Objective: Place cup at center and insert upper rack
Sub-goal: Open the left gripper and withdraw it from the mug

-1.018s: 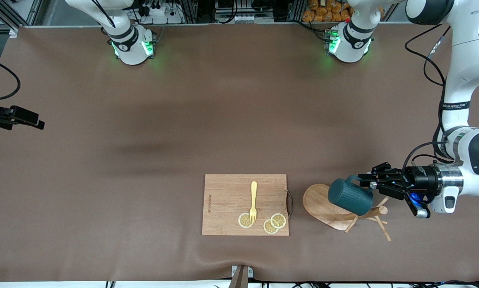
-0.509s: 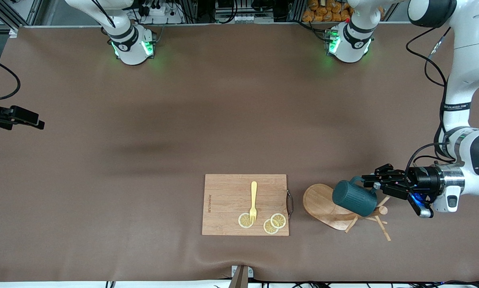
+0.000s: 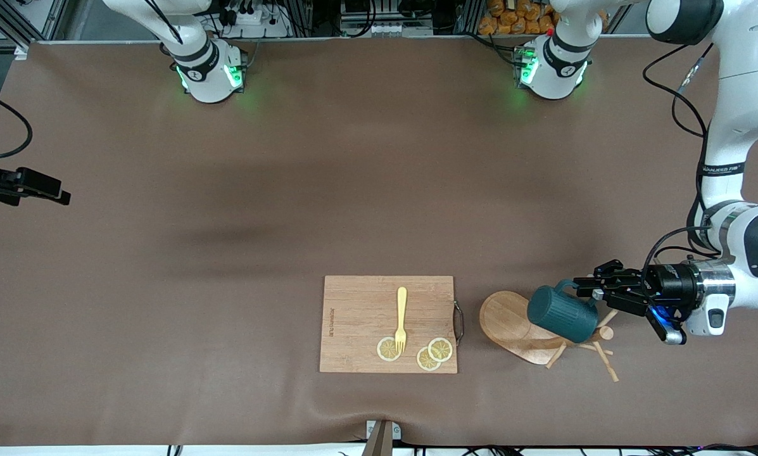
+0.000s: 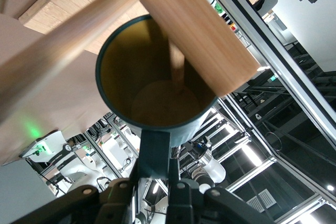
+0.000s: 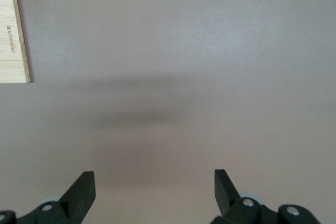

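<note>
Front view is showing the left end effector [image 3: 582, 290] reaching in high toward the left arm's end of the worktop [image 3: 227, 253], its fingers pinching the loop handle of the dark teal mug [image 3: 561, 313]. That ribbed mug is being held tipped on its side over the wooden mug tree [image 3: 511, 323], which is itself lying toppled on the worktop, its oval base tilted up on edge and its thin pegs [image 3: 605, 363] splaying out toward the left arm's end. Left wrist view is looking straight into the mug [image 4: 157, 77]: the tan-yellow inside is facing the camera, a peg is poking into its mouth, and the round post [image 4: 199, 30] is crossing just in front of the rim, while the left end effector [image 4: 155, 182] is clamping the handle between its dark fingers [image 4: 181, 192]. Just beside the mug tree, toward the right arm's end, the rectangular cutting board [image 3: 360, 304] is lying flat, carrying a yellow fork [image 3: 401, 318] and three lemon slices [image 3: 434, 353]. Right wrist view is showing the right end effector [image 5: 154, 187] hovering high over bare worktop [image 5: 184, 51] with its fingers spread wide, a corner of the cutting board [image 5: 13, 38] just creeping into sight; that arm is waiting.
</note>
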### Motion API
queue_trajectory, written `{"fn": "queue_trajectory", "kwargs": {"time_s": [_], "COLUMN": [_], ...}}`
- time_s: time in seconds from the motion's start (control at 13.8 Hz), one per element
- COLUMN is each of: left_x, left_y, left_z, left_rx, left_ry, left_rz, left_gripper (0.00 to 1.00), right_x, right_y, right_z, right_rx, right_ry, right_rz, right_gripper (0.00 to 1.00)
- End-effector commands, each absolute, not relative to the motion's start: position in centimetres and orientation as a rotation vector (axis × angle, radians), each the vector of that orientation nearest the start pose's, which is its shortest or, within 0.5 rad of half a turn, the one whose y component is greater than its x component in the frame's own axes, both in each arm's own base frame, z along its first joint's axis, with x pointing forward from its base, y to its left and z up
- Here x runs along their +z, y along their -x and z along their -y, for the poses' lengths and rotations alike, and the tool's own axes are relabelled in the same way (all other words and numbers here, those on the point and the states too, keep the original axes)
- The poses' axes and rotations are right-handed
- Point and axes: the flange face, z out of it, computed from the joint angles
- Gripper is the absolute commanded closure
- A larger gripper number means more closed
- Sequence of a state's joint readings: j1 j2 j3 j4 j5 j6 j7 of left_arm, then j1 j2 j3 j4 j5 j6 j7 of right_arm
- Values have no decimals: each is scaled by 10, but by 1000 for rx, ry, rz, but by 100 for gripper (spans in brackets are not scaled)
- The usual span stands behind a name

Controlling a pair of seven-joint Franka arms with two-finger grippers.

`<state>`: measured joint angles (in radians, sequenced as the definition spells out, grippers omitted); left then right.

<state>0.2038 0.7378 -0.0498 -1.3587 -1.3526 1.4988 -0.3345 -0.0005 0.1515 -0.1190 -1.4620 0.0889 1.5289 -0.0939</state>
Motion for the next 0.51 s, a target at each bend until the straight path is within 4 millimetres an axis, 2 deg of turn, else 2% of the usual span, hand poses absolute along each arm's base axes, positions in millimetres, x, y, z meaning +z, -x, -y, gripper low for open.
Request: {"fn": "queue_trajectory", "kwargs": {"time_s": [0.0, 0.07, 0.44], "left_x": [334, 334, 352], "left_y": [-711, -711, -711], "left_z": [-12, -12, -13], "left_rx": [-654, -655, -634], "left_ry": [-1560, -1559, -1598], "left_rz": [-712, -713, -702], "left_gripper": [10, 0, 0], "right_x": [586, 586, 586], "right_y": [-593, -593, -593], "right_z": [56, 56, 56], "right_rx": [116, 116, 116], "right_ry": [3075, 3075, 3075], "right_rz": [-20, -20, -20], "right_gripper": [0, 0, 0]}}
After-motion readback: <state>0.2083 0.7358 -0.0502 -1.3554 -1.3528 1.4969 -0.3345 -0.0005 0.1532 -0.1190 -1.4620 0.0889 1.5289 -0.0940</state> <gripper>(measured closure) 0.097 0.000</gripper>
